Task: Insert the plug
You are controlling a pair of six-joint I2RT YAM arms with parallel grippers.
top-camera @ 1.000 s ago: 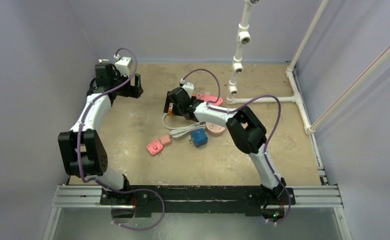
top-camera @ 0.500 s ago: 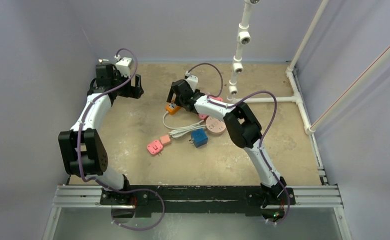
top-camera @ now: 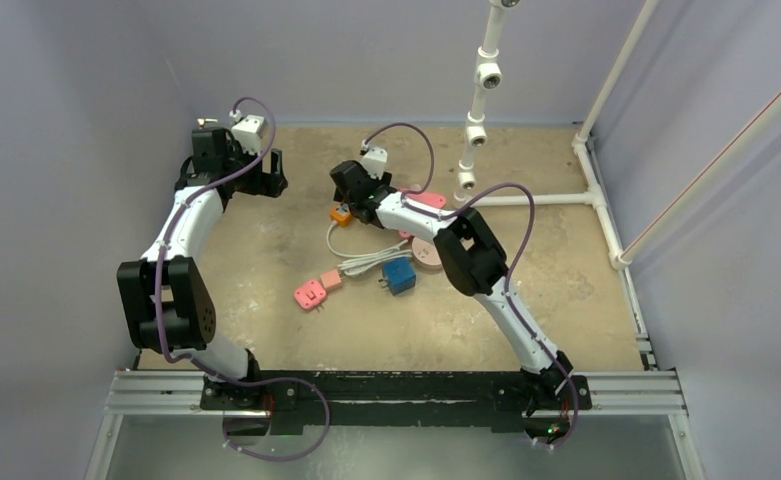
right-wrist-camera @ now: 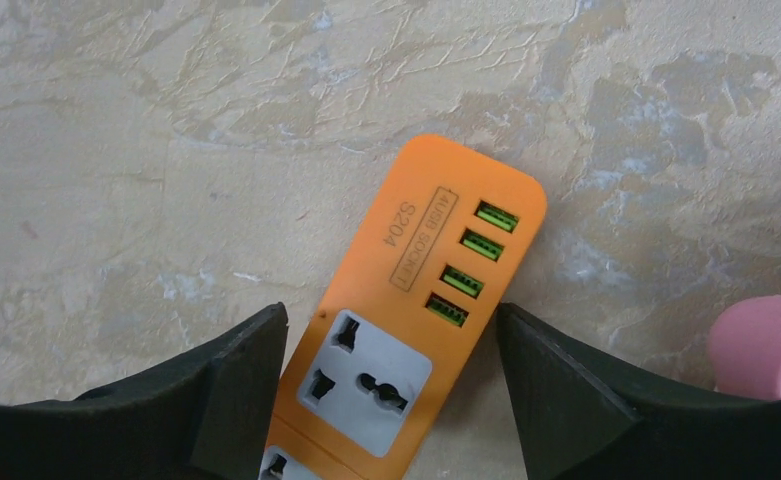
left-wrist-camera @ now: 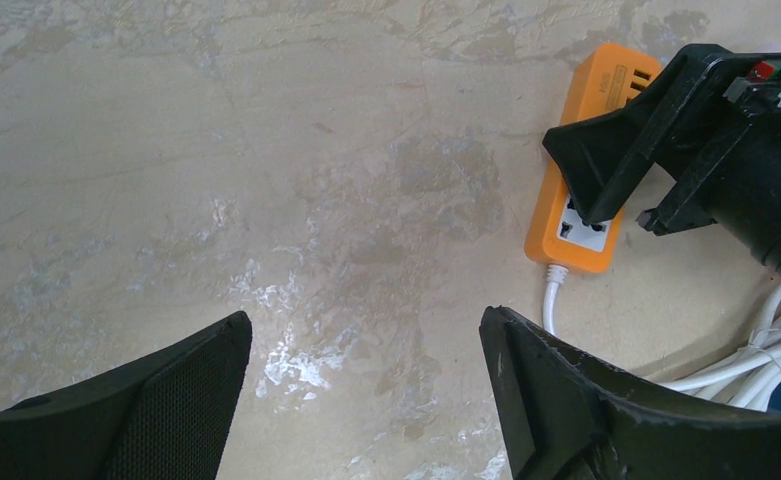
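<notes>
The orange power strip [top-camera: 341, 214] lies flat mid-table, its grey sockets and green USB ports facing up [right-wrist-camera: 416, 330]. My right gripper [right-wrist-camera: 391, 315] hangs just above the strip, open, one finger on each long side and nothing gripped; it also shows in the top view [top-camera: 349, 196]. The strip's white cable [top-camera: 361, 262] runs to a coiled bundle; a pink plug [top-camera: 311, 294] lies nearer the arms. A blue plug adapter [top-camera: 398, 275] with prongs sits beside the cable. At the far left, my left gripper [left-wrist-camera: 364, 320] is open over bare table, looking toward the strip [left-wrist-camera: 584, 200].
A round pink disc [top-camera: 431, 252] and a pink piece [top-camera: 421, 200] lie right of the strip; the piece also shows as a pink object [right-wrist-camera: 766, 345]. A white pipe frame [top-camera: 536, 198] stands at the back right. Walls close in the table on three sides.
My right gripper has shifted toward the far end of the orange strip, uncovering its near part, and its jaws have narrowed a little. The left arm has not moved.
</notes>
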